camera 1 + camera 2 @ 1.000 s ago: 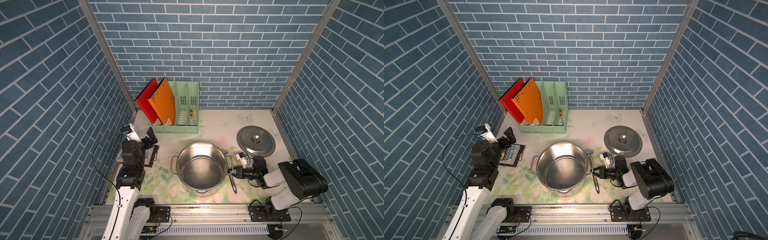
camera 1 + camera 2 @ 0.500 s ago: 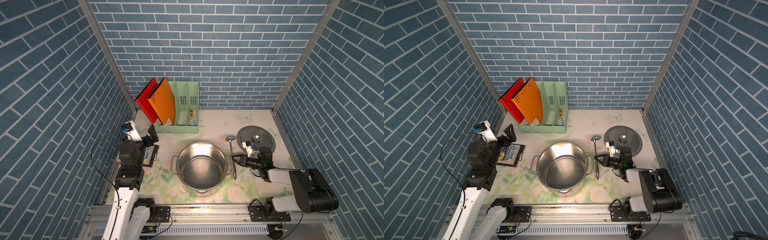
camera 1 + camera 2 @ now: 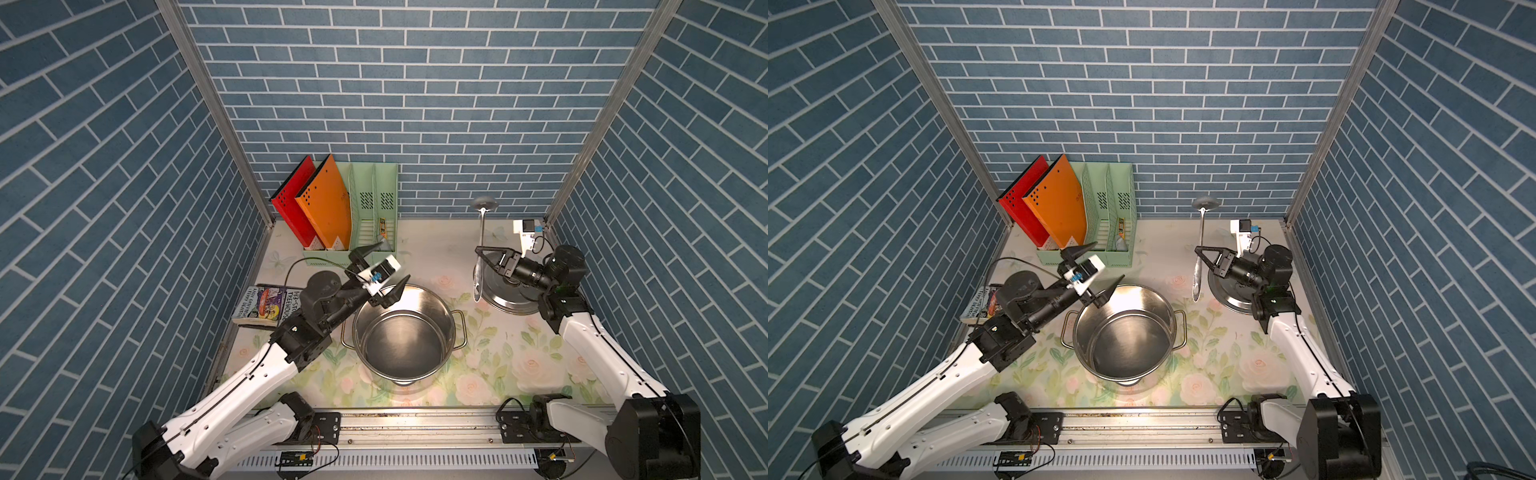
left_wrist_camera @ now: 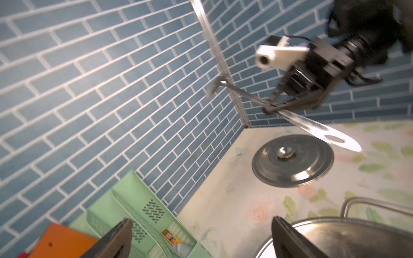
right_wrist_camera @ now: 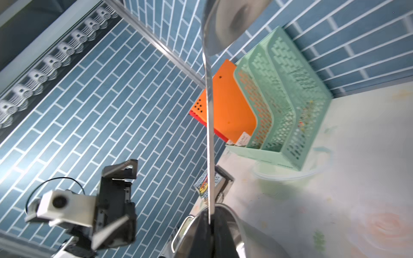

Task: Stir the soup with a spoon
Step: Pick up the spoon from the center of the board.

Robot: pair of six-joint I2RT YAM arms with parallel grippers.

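Note:
The spoon [image 3: 482, 232] is a slim steel ladle. It hangs in the air right of the pot [image 3: 451, 318], round bowl toward the back wall and flattened holed tip [image 4: 333, 139] low. My right gripper [image 3: 478, 250] is shut on its thin handle [image 5: 209, 134], above the lid's near-left side. My left gripper [image 3: 383, 269] stands open over the pot's far-left rim with nothing between its fingers [image 4: 118, 241]. No soup shows; the inside of the pot [image 3: 1125, 332] is bare steel. Both top views show the spoon [image 3: 1201, 232] upright-tilted.
A round steel lid [image 3: 513, 301] with a centre knob lies at the right, partly under my right gripper. A green file rack [image 3: 374, 216] with an orange folder [image 3: 328, 208] and a red one [image 3: 291, 208] stands at the back. A book [image 3: 266, 303] lies at the left edge.
My right gripper has lifted the spoon from the table beside the pot and carried it up and back over the lid. My left arm has swung right, its open gripper now over the pot's rim.

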